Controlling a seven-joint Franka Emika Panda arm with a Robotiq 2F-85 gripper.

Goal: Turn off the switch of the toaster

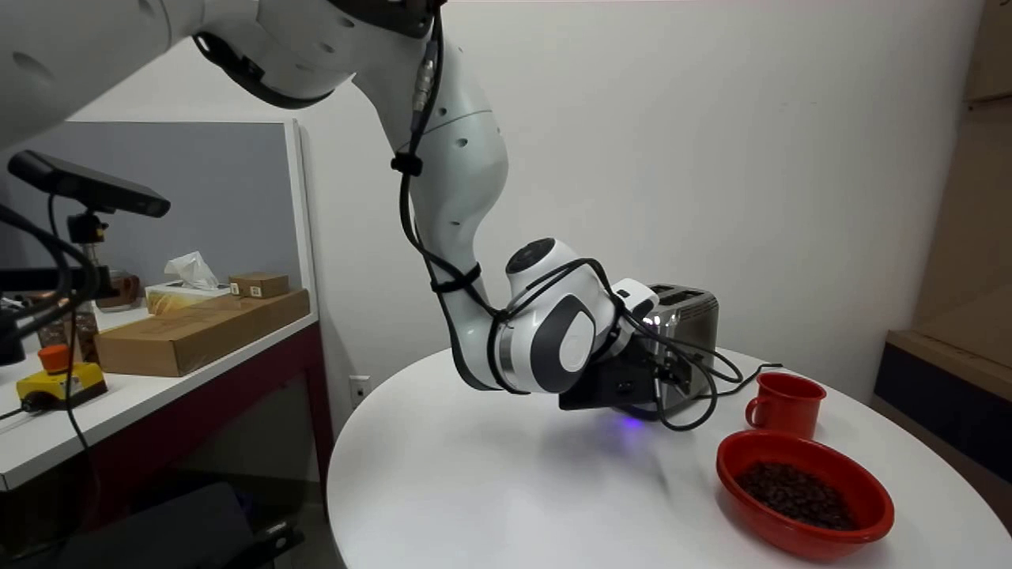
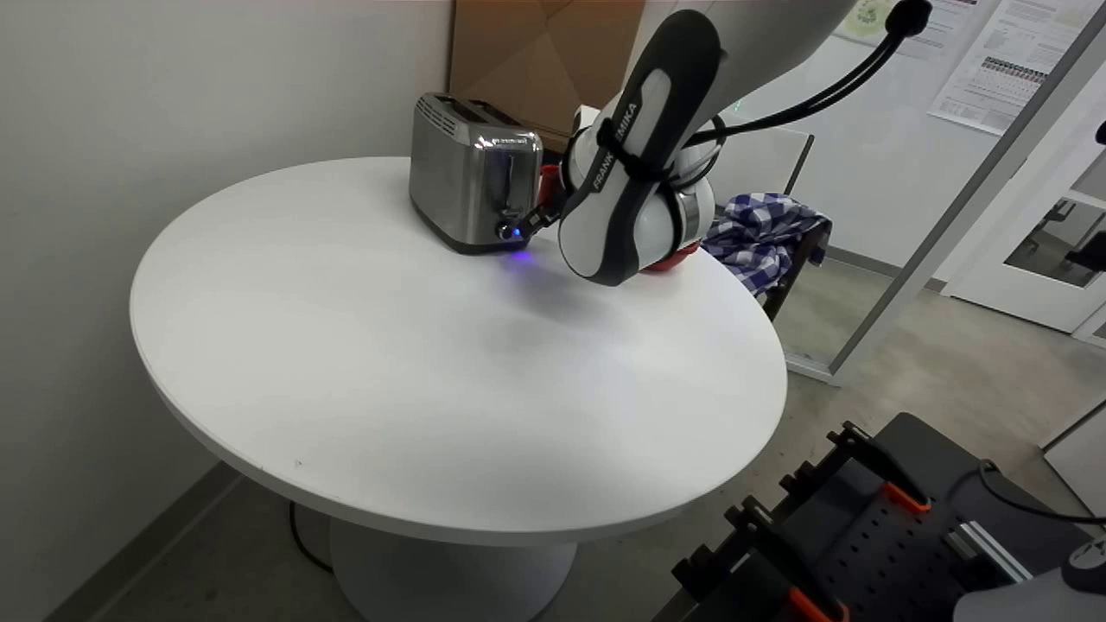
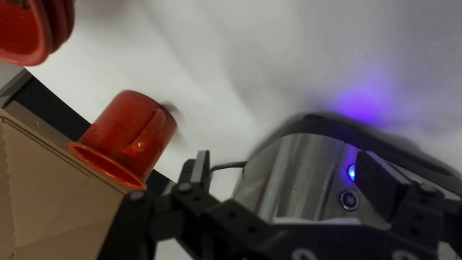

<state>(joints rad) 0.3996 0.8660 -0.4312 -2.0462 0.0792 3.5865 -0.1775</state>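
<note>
The shiny silver toaster [image 1: 688, 316] stands at the back of the round white table; it also shows in an exterior view [image 2: 445, 173] and the wrist view [image 3: 288, 173]. In the wrist view a blue-lit button [image 3: 351, 172] glows on its control face, partly covered by a fingertip. A button with a snowflake mark [image 3: 349, 200] sits beside it. My gripper [image 3: 283, 155] is open with nothing between its fingers. One finger is close to the lit button; whether it touches cannot be told. The other finger is off to the toaster's side.
A red mug [image 1: 791, 407] stands near the toaster. A red bowl [image 1: 862, 502] of dark beans is closer to the table's edge. A black cord [image 1: 751, 378] runs from behind the toaster. A wall and cardboard [image 3: 54, 202] are close behind the table [image 1: 474, 474].
</note>
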